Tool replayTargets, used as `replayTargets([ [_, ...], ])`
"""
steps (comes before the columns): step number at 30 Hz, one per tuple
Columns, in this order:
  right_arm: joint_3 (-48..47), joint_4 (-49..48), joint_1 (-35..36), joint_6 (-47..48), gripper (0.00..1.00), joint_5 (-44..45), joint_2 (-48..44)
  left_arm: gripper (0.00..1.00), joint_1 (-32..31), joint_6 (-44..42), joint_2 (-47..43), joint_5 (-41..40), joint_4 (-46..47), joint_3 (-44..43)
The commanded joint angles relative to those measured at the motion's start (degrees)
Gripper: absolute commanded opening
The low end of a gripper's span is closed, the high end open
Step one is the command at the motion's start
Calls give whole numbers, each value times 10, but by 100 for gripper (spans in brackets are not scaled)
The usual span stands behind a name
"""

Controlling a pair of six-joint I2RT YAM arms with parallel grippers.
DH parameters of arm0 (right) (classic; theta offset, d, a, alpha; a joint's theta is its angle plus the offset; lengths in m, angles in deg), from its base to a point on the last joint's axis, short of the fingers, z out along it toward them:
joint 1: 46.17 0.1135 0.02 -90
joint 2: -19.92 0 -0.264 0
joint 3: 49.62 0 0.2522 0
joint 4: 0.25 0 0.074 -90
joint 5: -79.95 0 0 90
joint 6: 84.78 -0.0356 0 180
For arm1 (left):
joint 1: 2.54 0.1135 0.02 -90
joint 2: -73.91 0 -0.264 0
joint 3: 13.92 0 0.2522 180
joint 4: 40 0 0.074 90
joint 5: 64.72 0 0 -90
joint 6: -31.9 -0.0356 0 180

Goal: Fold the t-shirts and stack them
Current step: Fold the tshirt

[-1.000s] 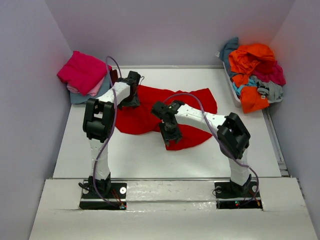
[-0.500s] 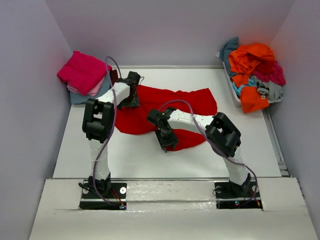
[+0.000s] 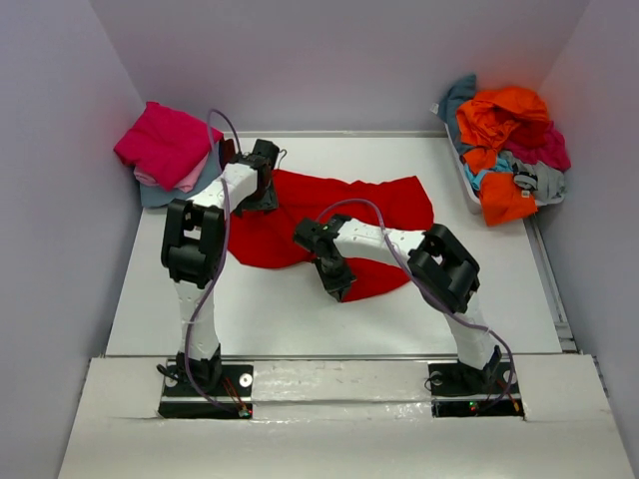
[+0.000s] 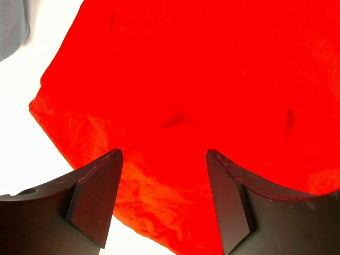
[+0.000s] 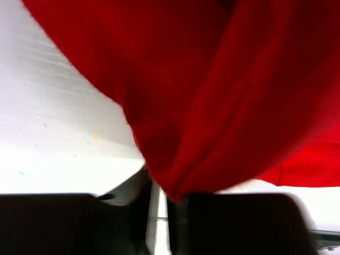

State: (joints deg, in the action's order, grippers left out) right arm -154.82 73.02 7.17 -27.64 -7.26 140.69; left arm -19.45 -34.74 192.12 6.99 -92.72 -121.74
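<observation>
A bright red t-shirt point(image 3: 379, 205) lies spread and rumpled across the middle of the white table. My left gripper point(image 3: 262, 200) hovers open over its left part; in the left wrist view the two dark fingers point(image 4: 98, 191) stand wide apart above the red cloth point(image 4: 212, 79) near its edge. My right gripper point(image 3: 337, 282) is at the shirt's near edge, shut on a pinched fold of the red cloth point(image 5: 212, 106) that rises from between its fingers.
A folded stack with a magenta shirt point(image 3: 165, 140) on pale pink and grey-blue ones sits at the far left. A white bin point(image 3: 467, 185) at the far right holds a heap of orange, maroon, teal and grey shirts. Walls close in on three sides.
My right gripper has moved left and slightly nearer along the shirt's front edge, and has closed on the cloth. The left gripper has barely moved.
</observation>
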Motion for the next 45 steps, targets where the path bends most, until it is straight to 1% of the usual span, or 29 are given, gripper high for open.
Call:
replayTargets([
  [1, -25, 13, 5, -9, 7, 27, -25, 76, -1, -2, -31, -16, -1, 13],
  [6, -33, 31, 5, -14, 7, 42, -65, 76, -1, -2, -31, -17, 0, 15],
  [9, -35, 46, 5, -20, 7, 63, -105, 76, -1, -2, -30, -18, 1, 17],
  [13, -58, 82, 5, -37, 7, 124, -148, 76, -1, -2, -32, -18, 5, 22],
  [17, -64, 95, 5, -62, 7, 172, -159, 76, -1, -2, -33, -18, 6, 27],
  [20, -53, 92, -20, -75, 7, 185, -150, 76, -1, -2, -36, -20, 10, 34],
  [24, -54, 86, -37, -71, 7, 193, -123, 76, -1, -2, -41, -20, 12, 42],
  [29, -45, 65, -60, -57, 8, 173, -60, 76, -1, -3, -50, -24, 14, 57],
  [32, -36, 64, -65, -57, 13, 159, -20, 76, -1, -3, -58, -26, 15, 63],
  [35, -37, 64, -65, -63, 30, 151, -15, 76, -1, -2, -65, -29, 18, 72],
  [36, -37, 61, -65, -64, 43, 149, -22, 76, -1, -2, -67, -30, 20, 75],
  [37, -38, 61, -65, -67, 48, 155, -29, 76, -1, -2, -69, -32, 21, 78],
  [39, -52, 70, -65, -67, 56, 165, -44, 76, -1, -2, -77, -35, 25, 85],
  [41, -75, 90, -65, -63, 56, 176, -48, 76, -1, -1, -89, -40, 28, 94],
  [45, -96, 109, -65, -62, 56, 167, -71, 76, -1, 0, -110, -48, 39, 115],
])
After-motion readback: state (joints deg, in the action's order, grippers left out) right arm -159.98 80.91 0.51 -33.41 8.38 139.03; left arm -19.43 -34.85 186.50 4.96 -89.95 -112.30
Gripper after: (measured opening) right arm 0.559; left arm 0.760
